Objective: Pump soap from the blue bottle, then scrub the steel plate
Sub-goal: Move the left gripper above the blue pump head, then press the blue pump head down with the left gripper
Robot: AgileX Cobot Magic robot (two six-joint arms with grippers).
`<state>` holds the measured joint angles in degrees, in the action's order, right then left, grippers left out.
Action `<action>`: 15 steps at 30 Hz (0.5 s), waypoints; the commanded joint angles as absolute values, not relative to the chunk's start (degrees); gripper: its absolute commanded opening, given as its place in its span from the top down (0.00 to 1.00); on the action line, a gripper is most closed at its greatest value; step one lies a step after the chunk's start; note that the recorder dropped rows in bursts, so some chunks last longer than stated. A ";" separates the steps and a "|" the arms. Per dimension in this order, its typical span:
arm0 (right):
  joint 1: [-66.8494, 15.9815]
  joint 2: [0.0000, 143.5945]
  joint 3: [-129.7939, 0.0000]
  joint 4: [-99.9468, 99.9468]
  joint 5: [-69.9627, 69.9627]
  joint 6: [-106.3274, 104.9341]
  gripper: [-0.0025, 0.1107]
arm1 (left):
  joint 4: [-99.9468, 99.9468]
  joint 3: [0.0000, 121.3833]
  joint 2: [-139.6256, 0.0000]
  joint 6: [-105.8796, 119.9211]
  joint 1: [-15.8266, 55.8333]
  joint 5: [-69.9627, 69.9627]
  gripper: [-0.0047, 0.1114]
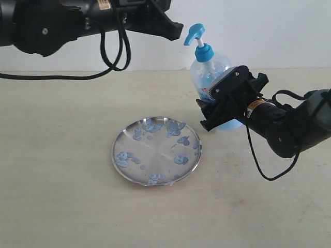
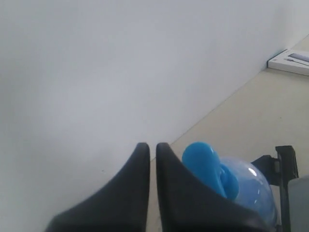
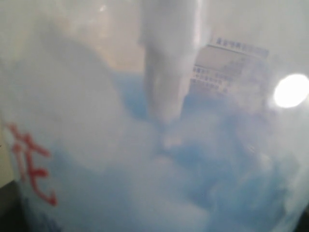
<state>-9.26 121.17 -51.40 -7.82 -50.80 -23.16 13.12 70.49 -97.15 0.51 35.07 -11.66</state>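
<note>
**Soap on plate, scrub not started**

- Exterior view: the steel plate [image 1: 118, 157] lay flat on the tabletop [image 1: 62, 206], just below frame centre. The soap [image 1: 181, 159] sat on it as many pale blue blobs, mostly along the upper and left rim areas. The blobs looked discrete and unsmeared, so I judged that pumping was largely done and scrubbing had not begun.
- The blue bottle [image 1: 207, 70] was right of centre, just beyond the plate's upper right edge, with its pump nozzle pointing to frame left. The right tool [image 1: 214, 106] was clamped around its lower body. The right wrist view was filled by the bottle wall [image 3: 159, 145], which fits a firm hold. I could not tell whether the base rested on the tabletop or was lifted, because the tool hid it.
- The left tool [image 1: 178, 28] hung at top centre, level with the pump head and just to its left. It was not on top of the pump head, and no contact was visible. In the left wrist view its tips [image 2: 150, 147] were nearly together with only a thin slit, and it held nothing.
- What was left was the whole scrub step, plus possibly one more pump, given where the left tool was. Nothing to scrub with showed in any view.
</note>
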 commanded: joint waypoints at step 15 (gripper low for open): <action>-9.17 121.80 -51.51 -8.19 -46.94 -24.28 0.98 | 35.92 75.08 -104.08 -23.41 36.00 -19.05 0.92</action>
<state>-9.26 121.17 -51.79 -8.05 -50.41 -23.53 33.65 74.78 -103.35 -20.82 35.71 -17.61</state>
